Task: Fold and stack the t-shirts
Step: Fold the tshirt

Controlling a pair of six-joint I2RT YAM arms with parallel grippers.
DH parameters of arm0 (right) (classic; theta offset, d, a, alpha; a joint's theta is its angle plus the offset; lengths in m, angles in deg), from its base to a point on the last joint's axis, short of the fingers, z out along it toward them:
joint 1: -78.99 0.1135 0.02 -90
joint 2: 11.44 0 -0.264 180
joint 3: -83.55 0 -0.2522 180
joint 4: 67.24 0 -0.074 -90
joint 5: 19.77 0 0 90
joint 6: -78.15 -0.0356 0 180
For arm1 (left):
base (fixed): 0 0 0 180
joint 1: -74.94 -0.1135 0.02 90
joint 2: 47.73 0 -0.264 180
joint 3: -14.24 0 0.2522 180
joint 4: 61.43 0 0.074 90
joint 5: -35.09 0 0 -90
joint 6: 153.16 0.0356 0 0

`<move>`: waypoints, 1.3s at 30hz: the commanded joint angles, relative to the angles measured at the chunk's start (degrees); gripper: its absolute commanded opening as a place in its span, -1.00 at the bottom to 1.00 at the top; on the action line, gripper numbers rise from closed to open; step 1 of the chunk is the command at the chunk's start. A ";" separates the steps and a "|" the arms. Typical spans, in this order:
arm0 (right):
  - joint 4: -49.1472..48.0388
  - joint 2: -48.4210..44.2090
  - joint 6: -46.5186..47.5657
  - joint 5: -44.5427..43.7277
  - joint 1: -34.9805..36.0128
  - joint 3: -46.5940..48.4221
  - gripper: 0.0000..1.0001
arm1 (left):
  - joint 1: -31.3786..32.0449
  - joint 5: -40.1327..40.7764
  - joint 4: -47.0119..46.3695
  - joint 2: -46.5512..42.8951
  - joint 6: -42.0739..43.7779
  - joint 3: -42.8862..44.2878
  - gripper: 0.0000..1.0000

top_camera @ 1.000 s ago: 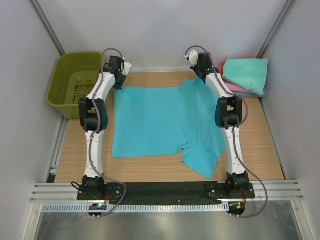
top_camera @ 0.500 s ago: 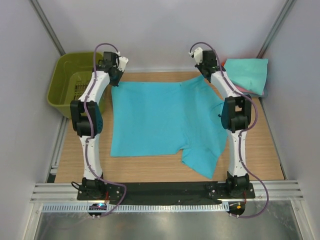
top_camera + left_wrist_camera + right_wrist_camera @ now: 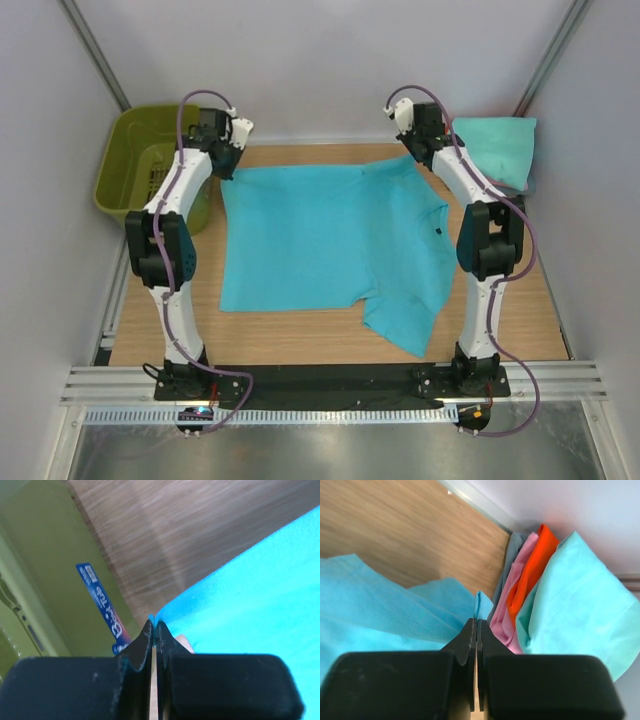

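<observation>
T-shirt point(image 3: 320, 240) flatter, corner in right gripper point(image 3: 476, 622)

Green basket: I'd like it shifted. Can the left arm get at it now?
Likely within reach, as the basket stands beside the left gripper, nothing between; but that gripper is shut on a corner of the turquoise t-shirt.

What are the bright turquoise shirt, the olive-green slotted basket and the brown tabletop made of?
Bright turquoise t-shirt: soft matte cloth, probably cotton knit; it wrinkles and shows stitched seams.
Olive-green slotted basket: rigid moulded plastic, faint sheen, by its look.
Brown tabletop: wood or wood-look laminate; grain streaks show, which one is unclear.
</observation>
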 commanded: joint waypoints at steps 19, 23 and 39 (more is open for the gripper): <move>2.81 -24.67 -2.40 3.73 0.04 -22.84 -0.98 | -0.51 -0.73 -0.82 -18.41 -1.77 -17.49 -1.00; 2.81 -27.83 -2.75 4.08 -0.05 -27.93 -0.98 | -0.51 -0.73 -0.65 -19.64 -2.03 -20.39 -1.00; 2.81 -27.75 -3.28 6.63 0.13 -35.51 -0.97 | -0.51 -3.90 2.34 -12.61 -4.32 -21.89 -1.00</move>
